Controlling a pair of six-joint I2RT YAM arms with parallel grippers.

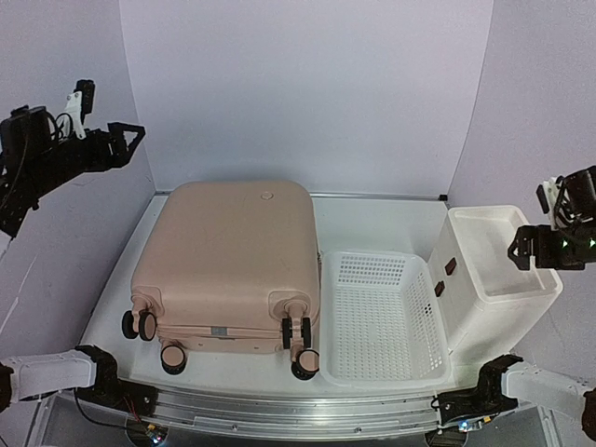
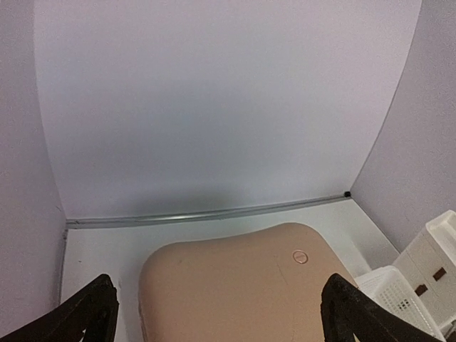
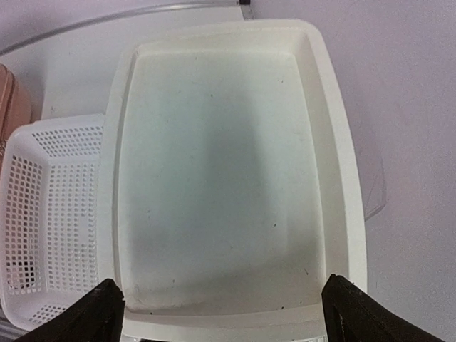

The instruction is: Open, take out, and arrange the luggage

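Both wide open, empty: L gripper (image 1: 130, 142), R gripper (image 1: 521, 250). Luggage (image 1: 228, 247) (lid shut) looks stiff, slick, prob heavy; grab lid's near edge.

Both arms are mostly black, each with a white shell link near its base, left arm (image 1: 51, 372) and right arm (image 1: 545, 384). Thin black cables (image 1: 63, 121) loop over the left wrist, a green light (image 1: 568, 244) glows on the right, and the fingers (image 2: 89, 317) are matte black wedges

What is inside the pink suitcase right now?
Not visible: the pink suitcase lies flat and shut, so its contents are hidden. Only the outside shows, with nothing resting on top.
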